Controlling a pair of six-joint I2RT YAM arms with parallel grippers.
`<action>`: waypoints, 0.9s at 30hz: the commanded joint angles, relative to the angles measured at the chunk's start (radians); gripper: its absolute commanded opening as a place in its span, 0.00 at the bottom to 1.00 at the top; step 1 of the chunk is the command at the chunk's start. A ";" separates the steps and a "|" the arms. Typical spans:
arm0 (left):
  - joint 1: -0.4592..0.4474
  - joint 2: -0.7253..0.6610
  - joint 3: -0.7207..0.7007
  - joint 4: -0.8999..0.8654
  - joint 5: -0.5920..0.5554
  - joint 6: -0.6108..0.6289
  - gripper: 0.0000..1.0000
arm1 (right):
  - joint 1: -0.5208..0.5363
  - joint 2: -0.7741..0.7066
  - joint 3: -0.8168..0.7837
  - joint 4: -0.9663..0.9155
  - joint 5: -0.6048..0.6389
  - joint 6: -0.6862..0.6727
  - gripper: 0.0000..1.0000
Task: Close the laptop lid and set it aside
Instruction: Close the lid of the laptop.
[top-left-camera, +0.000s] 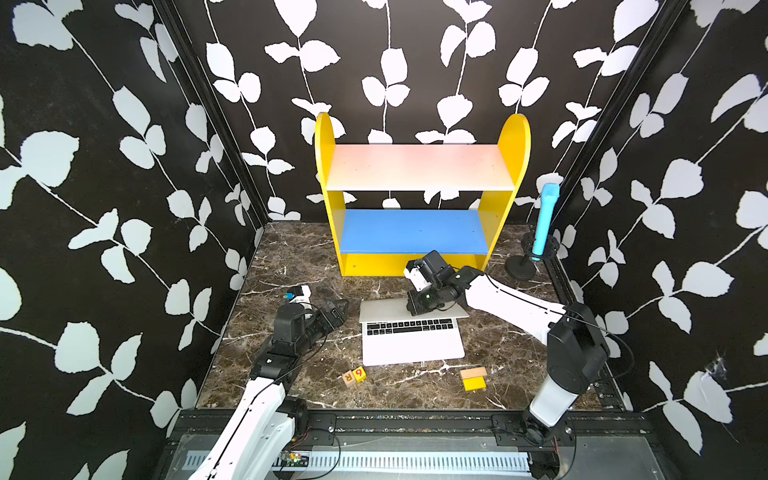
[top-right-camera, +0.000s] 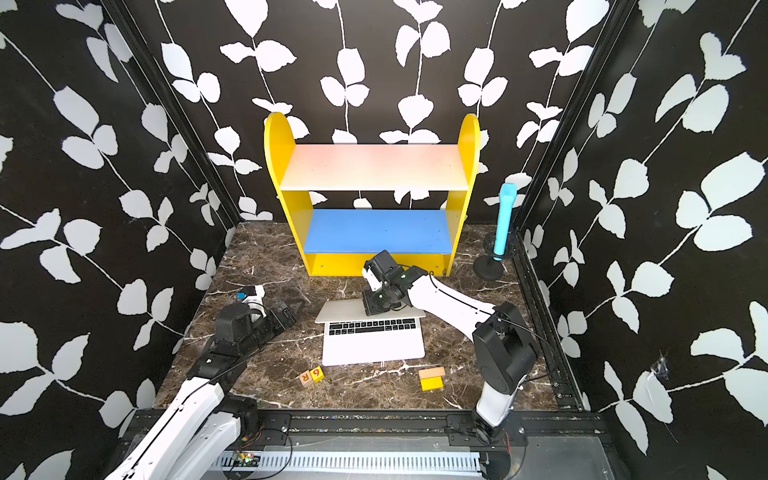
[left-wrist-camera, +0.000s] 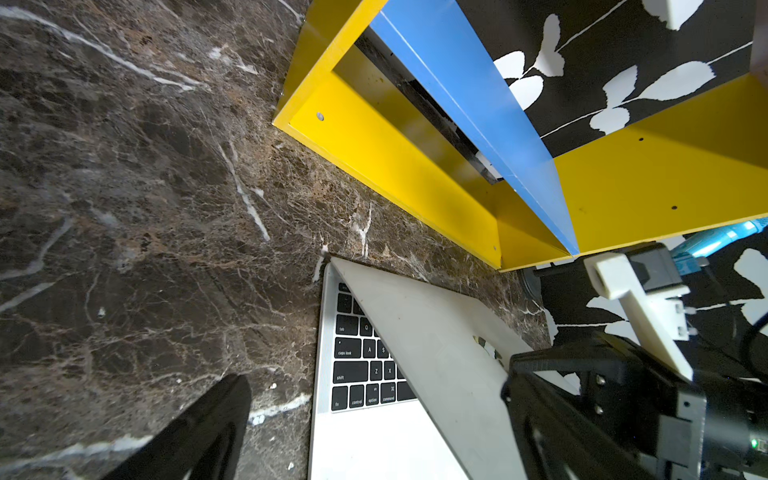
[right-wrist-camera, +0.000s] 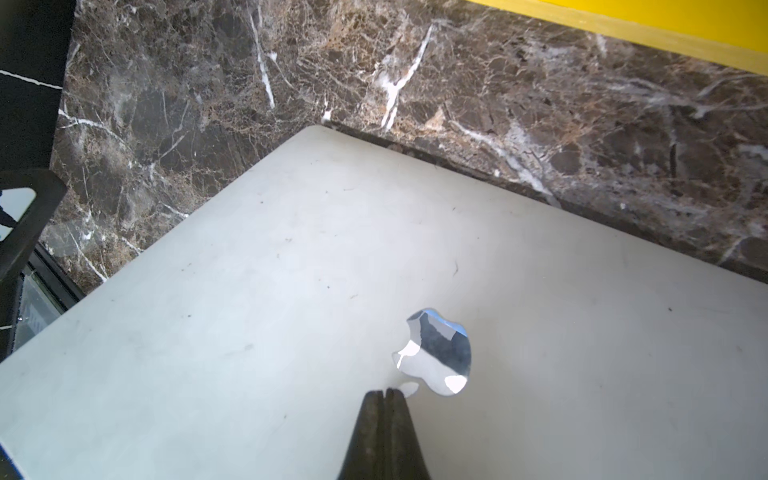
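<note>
Closed right tool (right-wrist-camera: 385, 392) at laptop lid (right-wrist-camera: 291, 270), beside logo (right-wrist-camera: 440, 353).

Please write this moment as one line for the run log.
laptop lid: partly closed | right claw: shut, tips on lid beside logo | left claw: open, empty, left of laptop

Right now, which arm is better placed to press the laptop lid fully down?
Right: the right pincer, shut, sits on the partly lowered laptop lid by the logo. The left pincer stands open beside the laptop, off the lid.
</note>
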 joint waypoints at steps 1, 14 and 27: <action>-0.003 0.004 0.019 0.025 0.017 0.019 0.98 | 0.023 -0.011 -0.013 -0.001 -0.008 0.011 0.00; -0.003 0.020 0.019 0.024 0.030 0.026 0.98 | 0.041 0.018 -0.054 0.009 -0.014 0.016 0.00; -0.003 0.036 0.022 0.024 0.042 0.031 0.98 | 0.044 0.031 -0.084 0.018 -0.016 0.016 0.00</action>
